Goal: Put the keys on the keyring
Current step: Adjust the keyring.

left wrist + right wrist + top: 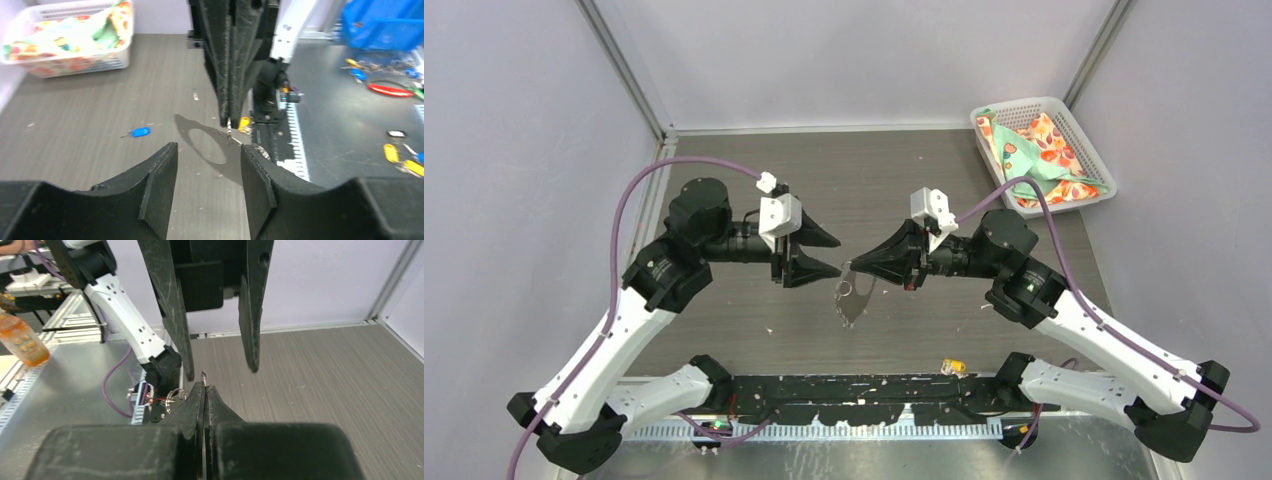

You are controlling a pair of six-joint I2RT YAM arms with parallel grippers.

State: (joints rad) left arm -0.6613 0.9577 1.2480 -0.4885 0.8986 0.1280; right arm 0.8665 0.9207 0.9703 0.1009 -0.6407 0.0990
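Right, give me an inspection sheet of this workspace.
Surface: grey table, small flecks.
Job's things: keyring pinched in right gripper; blue key and yellow key lie loose.
Clutter: basket with cloth, far right corner.
Grippers: left gripper open, empty; right gripper shut on keyring.
Cables: purple cable along each arm.
Surroundings: grey walls; blue bin and more keys beyond the table.

Grippers (838,255) (848,266) x2, keyring (848,288) x1, basket (75,62) x1
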